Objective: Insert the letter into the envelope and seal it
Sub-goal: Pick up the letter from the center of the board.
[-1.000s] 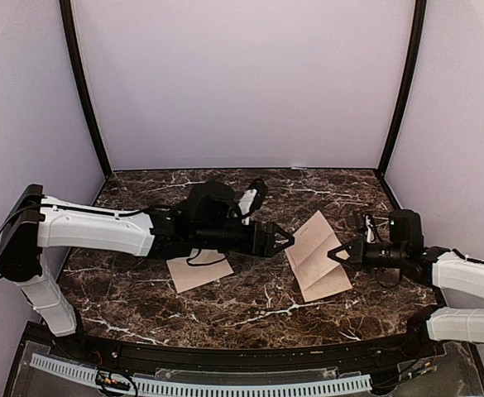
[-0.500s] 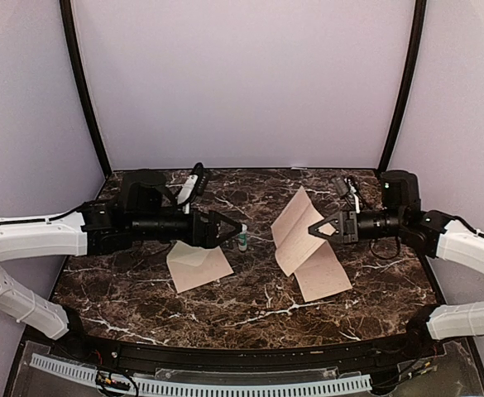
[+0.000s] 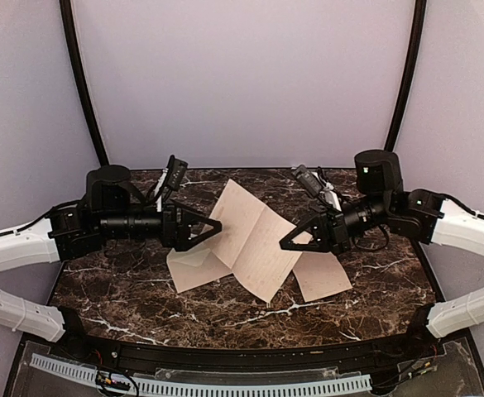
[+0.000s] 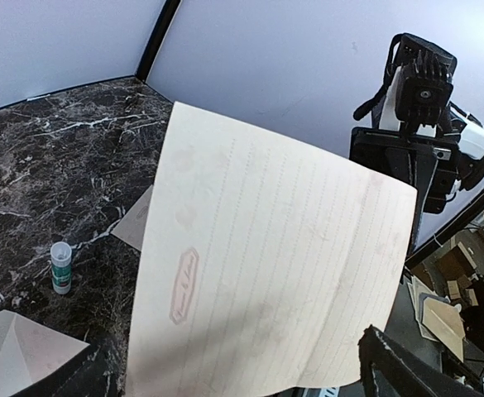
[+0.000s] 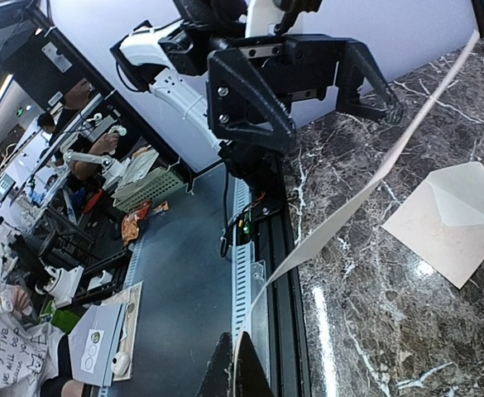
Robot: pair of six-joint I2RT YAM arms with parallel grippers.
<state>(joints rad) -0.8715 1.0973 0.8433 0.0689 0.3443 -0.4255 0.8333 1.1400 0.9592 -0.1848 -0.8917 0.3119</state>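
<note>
- The right hand (image 3: 286,246) is pinched shut on one edge of the letter (image 3: 254,240). A second ago the letter was already being lifted off the desk (image 3: 134,289). Now it is up in the air, tilted, and it has moved toward the middle.
- The left hand (image 3: 207,234) has pulled back to its own side. Its jaws have opened wide and hold nothing. The open jaws face the letter, very close to its near edge.
- The envelope (image 3: 190,270) lies flat on the desk, just under the left hand. The raised letter covers one of its corners in the top view.
- A small glue stick (image 4: 59,266) stands on the desk near the envelope. The letter now hides it from the top camera.
- Another tan sheet (image 3: 326,278) lies flat on the desk under the right arm.
- What this means: the letter is off the desk, so it can now be moved. The open left hand looks ready to take hold of the letter's free side.
- The letter looks bigger than the envelope, so it may need a fold first. Nothing is inside the envelope yet, and it is not sealed.
</note>
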